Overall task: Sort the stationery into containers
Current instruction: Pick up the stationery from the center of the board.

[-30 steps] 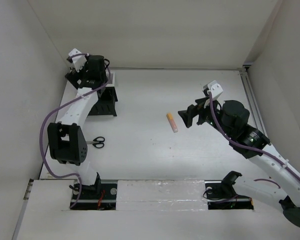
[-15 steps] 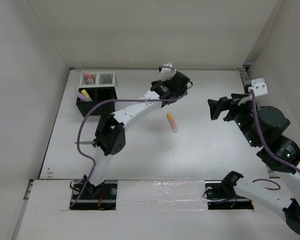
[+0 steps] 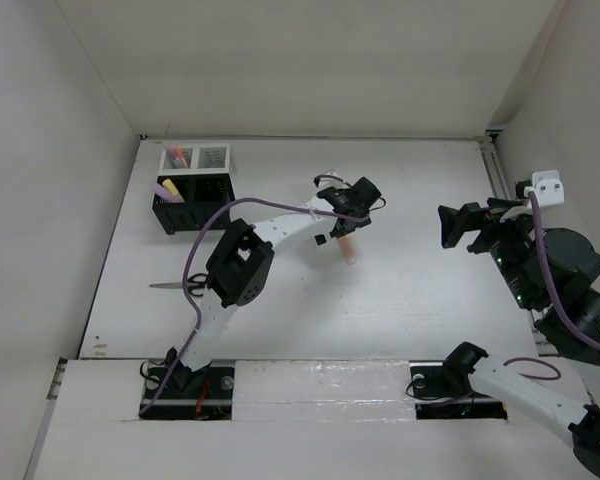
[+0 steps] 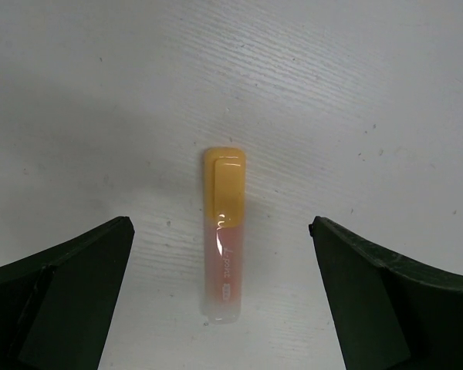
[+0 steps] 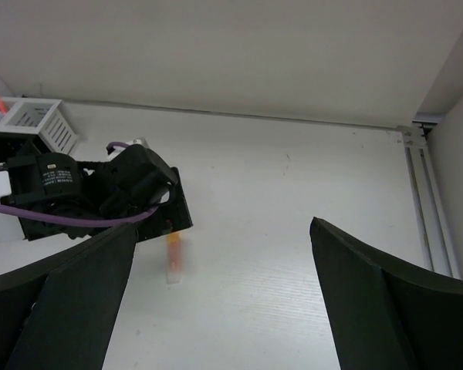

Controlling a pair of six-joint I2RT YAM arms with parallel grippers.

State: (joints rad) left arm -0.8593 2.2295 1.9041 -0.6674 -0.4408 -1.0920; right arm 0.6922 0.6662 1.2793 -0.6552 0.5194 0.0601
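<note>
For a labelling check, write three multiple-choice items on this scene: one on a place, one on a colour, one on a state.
1. The scissors lie: A in the black organiser; B on the table; C in the white organiser.
2. The highlighter has a cap that is: A green; B blue; C orange-yellow.
3. The left gripper has its jaws: A open; B shut on the highlighter; C shut empty.
B, they lie flat beside the left arm; C, the left wrist view shows it; A, the jaws stand apart either side of the highlighter.
</note>
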